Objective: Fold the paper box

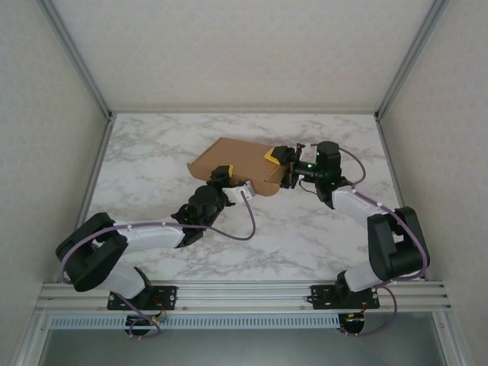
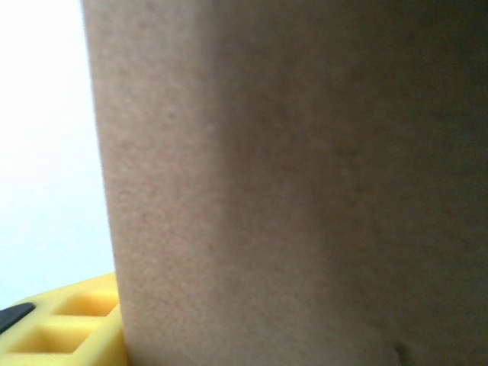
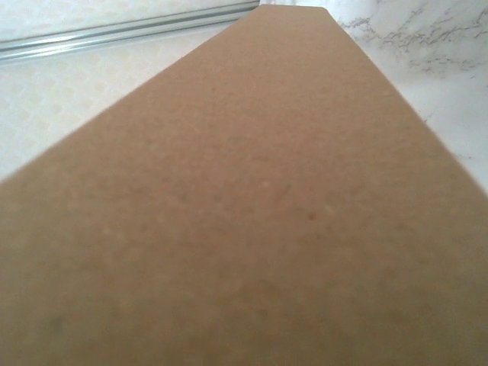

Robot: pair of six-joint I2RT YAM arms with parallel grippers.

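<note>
Paper box (image 1: 232, 162) is held skewed above mid-table (image 1: 152, 164). My left jaws are at its near long edge. My right jaws are at its right end, with a yellow pad (image 1: 271, 156) on the cardboard there. Both wrist views have cardboard right up close. Can't tell if either jaws are spread or pinching.

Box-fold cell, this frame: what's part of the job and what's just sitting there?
Part of the job:
- paper box, brown cardboard, above mid-table
- left gripper, at the box's near edge
- right gripper, at the box's right end

Just there:
- marble table
- aluminium frame
- enclosure walls
</note>
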